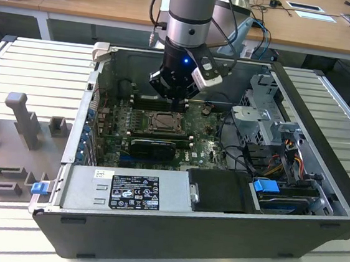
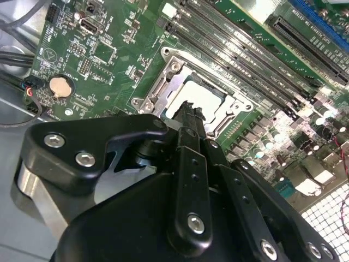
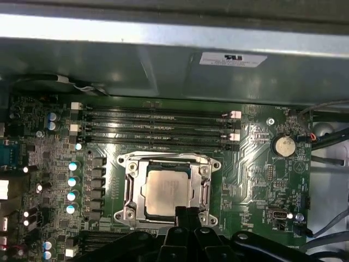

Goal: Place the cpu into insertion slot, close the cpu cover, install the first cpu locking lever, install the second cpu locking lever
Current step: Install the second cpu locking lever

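Hovering over the socket point(image 3: 166, 188), the hand point(image 3: 187, 212) is showing fingers pressed together, gripping nothing. The chip point(image 3: 166, 191) is sitting seated, cover point(image 3: 131, 188) apparently down; lever work appears current, demanding careful alignment.

The exterior view is looking down at an angle from well back onto the open dark-grey computer case point(image 1: 214, 235). Both wrist views are riding close above the green motherboard point(image 3: 256, 164), and both are sharing the square silver-framed insertion slot point(image 3: 168, 188) with the black gripper point(image 2: 188, 117) at its edge.
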Robot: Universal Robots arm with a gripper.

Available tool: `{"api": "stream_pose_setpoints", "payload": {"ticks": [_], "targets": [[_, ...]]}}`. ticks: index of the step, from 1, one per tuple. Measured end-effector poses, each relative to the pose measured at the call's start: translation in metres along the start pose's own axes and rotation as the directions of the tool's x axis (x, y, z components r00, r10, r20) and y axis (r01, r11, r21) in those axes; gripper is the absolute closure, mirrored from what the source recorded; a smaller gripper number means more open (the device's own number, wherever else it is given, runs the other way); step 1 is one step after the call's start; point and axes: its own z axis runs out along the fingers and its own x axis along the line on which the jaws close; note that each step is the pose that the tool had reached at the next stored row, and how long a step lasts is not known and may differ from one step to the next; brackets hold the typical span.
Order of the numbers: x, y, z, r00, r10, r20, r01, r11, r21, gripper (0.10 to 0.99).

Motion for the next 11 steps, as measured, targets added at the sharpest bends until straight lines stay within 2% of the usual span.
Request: {"api": "stream_pose_setpoints", "payload": {"ticks": [3, 11], "targets": [[0.0003, -0.0047, 0.0020, 1.0000, 0.000, -0.0026, 0.000, 1.0000, 0.000, 0.984], [0.0006, -0.0112, 0.0048, 0.9999, 0.000, -0.0115, 0.000, 1.0000, -0.001, 0.984]]}}
